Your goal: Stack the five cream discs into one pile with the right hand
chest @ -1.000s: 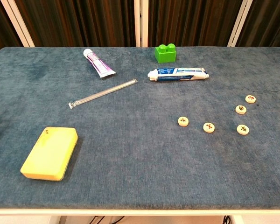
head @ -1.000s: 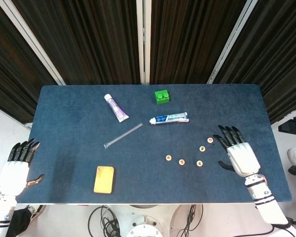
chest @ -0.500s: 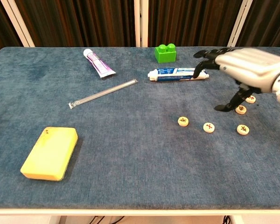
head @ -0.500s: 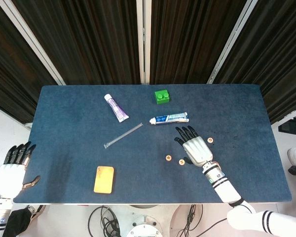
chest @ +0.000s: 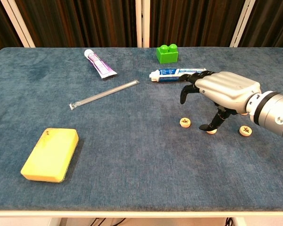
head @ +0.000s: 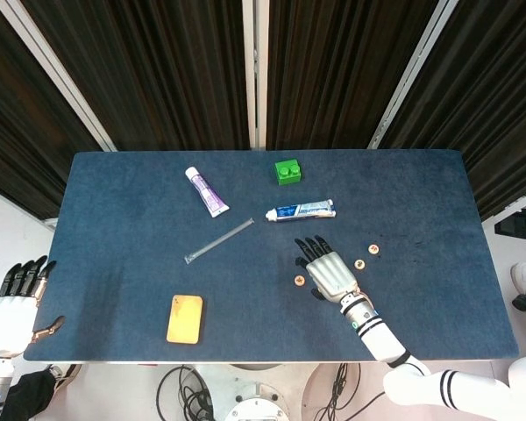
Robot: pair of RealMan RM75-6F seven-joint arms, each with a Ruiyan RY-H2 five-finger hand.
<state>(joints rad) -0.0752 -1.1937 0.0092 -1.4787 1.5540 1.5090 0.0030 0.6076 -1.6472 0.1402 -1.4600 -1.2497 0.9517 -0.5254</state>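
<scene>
Hovering robot hand (chest: 220, 94), fingers spread, over cream discs (chest: 185, 122)

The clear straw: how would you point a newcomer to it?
Start at the blue table and find the purple-and-white tube on its far left side. Just nearer the robot lies the straw, set diagonally. It alone is thin, long and see-through.

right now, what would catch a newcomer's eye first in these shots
The silver right robot hand draws the eye first, hovering with fingers spread above the cream discs near the table's right front. After that, the bright green block at the far edge and the yellow sponge at the front left stand out against the dark blue table.
</scene>
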